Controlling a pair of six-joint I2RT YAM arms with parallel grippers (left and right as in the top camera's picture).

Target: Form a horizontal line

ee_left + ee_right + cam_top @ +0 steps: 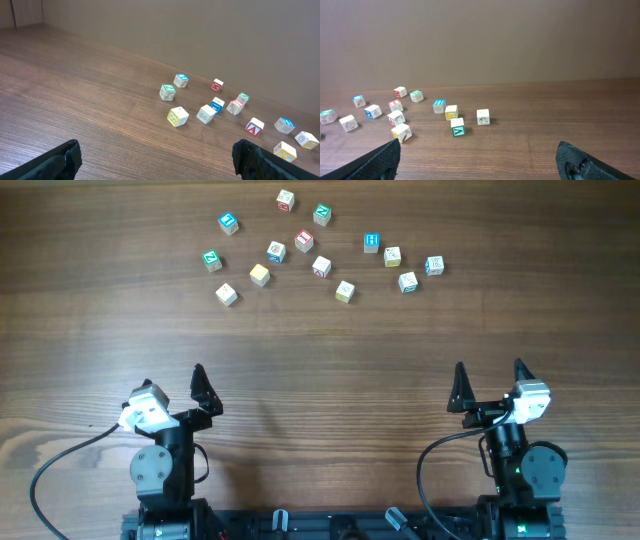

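Near far tabletop (pixel 320 340) edge: cubes (pixel 321 266) scattered apart | wide wood between them and tools | left tool (pixel 173 377), right tool (pixel 489 366) open, near edge | wall (pixel 480 40) seen only from wrists

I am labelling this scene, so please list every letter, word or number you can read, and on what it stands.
"A": on the red-framed cube.
"V", lying sideways: on the green-faced cube.
Marks on the other cubes: too small or blurred to read.
No words, brands or numbers are visible.
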